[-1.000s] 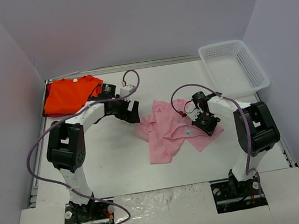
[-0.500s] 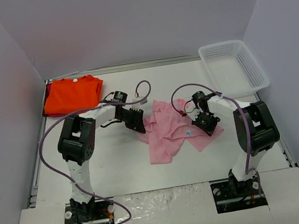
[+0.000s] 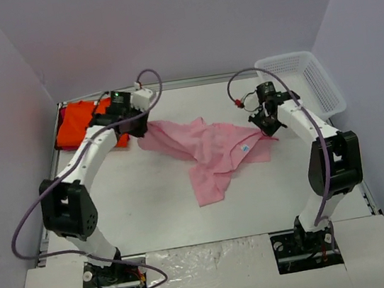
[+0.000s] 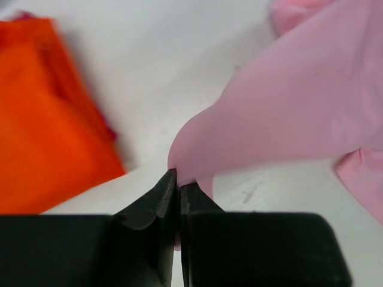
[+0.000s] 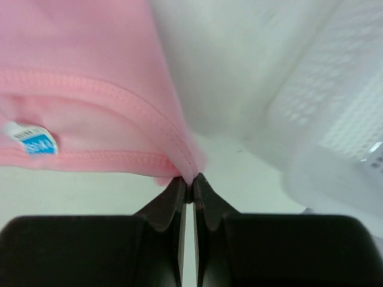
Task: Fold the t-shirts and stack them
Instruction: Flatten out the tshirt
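- The pink t-shirt (image 3: 207, 152) lies on the middle of the table (image 3: 137, 209). It is drawn out in a wrinkled band between the two arms, with a loose part trailing toward the near edge.
- Its cloth is plain, soft and light pink. In the right wrist view (image 5: 78, 89) a stitched hem runs along its edge.
- A small white-and-blue label (image 5: 33, 140) sits just beside that hem. From above it shows as a speck near the shirt's right end (image 3: 245, 149).
- In the left wrist view the shirt's left end (image 4: 299, 101) gathers into a smooth rounded fold that narrows to a point.
- The left gripper (image 4: 178, 179) is clenched on that point, with only a sliver of pink cloth between its jaws. From above it sits at the shirt's far-left end (image 3: 137, 128).
- The right gripper (image 5: 188, 179) is pinched tight on the hemmed edge, at the shirt's right end (image 3: 269, 124).
- The orange t-shirt (image 3: 78, 124) lies at the table's far-left corner, just beside the left gripper. It is bright and plain (image 4: 42, 119). It looks folded flat, though the left arm (image 3: 96, 147) covers part of it.
- A white mesh basket (image 3: 313, 91) stands at the far-right corner, near the right gripper (image 5: 335, 119).
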